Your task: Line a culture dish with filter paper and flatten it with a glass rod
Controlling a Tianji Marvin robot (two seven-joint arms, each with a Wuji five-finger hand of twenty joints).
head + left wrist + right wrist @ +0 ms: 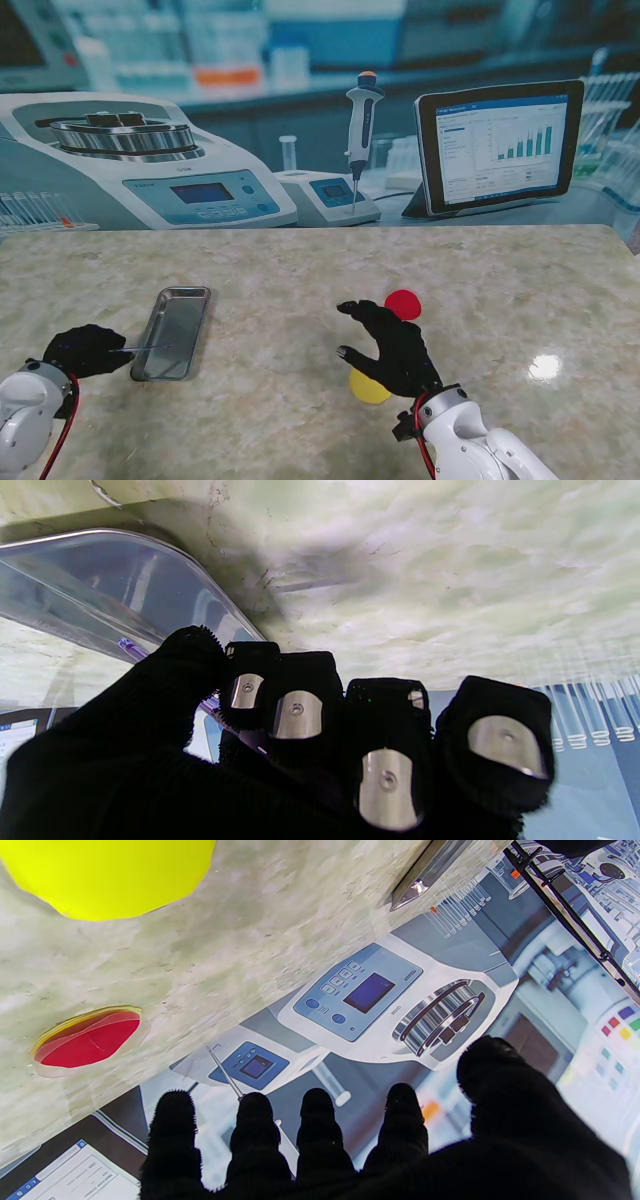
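My left hand [85, 350] is shut on a thin glass rod [140, 348], whose tip reaches out over the steel tray [190, 296]. The left wrist view shows the curled fingers [295, 700] pinching the rod [131, 647] beside the tray [100, 590]. Near the table's middle, my right hand [392, 348] is open with its fingers spread, holding nothing. A red disc [403, 304] lies just beyond its knuckles; in the right wrist view it [87, 1037] sits in a shallow clear dish. A yellow disc [366, 388] lies partly hidden under that hand and shows only partly in the right wrist view.
The marble table [300, 270] ends at a printed lab backdrop [300, 120] with no real objects on it. The tray's corner [425, 875] shows in the right wrist view, well apart from the discs.
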